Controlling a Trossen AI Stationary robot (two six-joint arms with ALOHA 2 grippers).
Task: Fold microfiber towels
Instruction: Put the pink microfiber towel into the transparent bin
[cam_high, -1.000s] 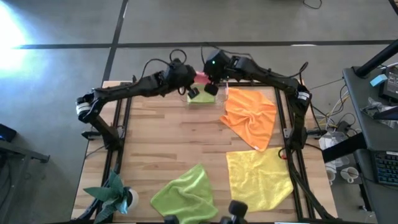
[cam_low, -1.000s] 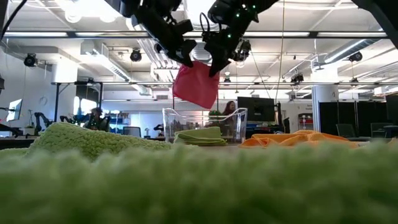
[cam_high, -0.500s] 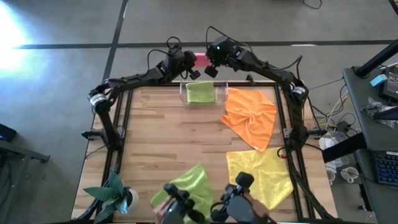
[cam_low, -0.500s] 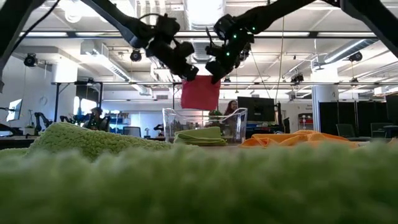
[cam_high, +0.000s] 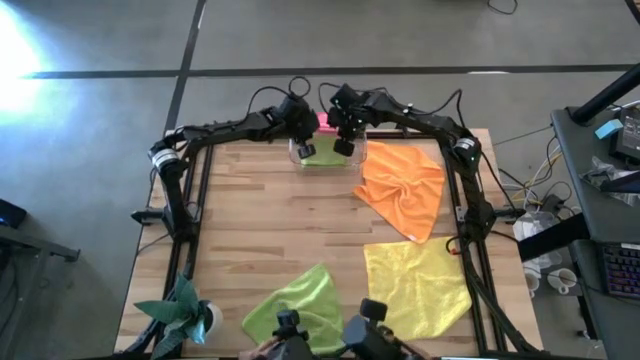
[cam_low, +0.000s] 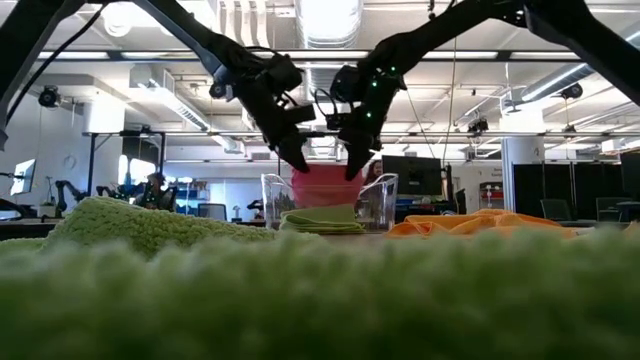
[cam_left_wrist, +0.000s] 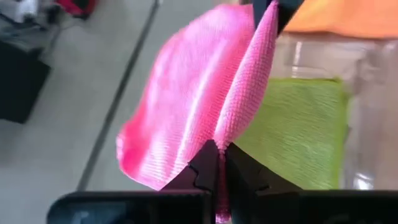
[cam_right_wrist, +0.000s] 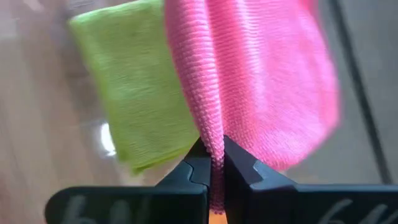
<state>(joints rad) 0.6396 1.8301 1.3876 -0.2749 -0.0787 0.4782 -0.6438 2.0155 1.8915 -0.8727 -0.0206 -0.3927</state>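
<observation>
Wooden table (cam_high: 290, 215) at its far edge carries the clear tray (cam_low: 378, 200), where the left gripper (cam_left_wrist: 217, 163) and right gripper (cam_right_wrist: 212, 160), both clamped on the folded pink towel (cam_left_wrist: 186, 106), hold it over the folded green towel (cam_right_wrist: 134, 93), and uneven release could unfold it

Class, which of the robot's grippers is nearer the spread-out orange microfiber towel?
Right. The right gripper hangs over the clear tray just beside the orange microfiber towel; the left gripper is farther off, beyond it.
</observation>
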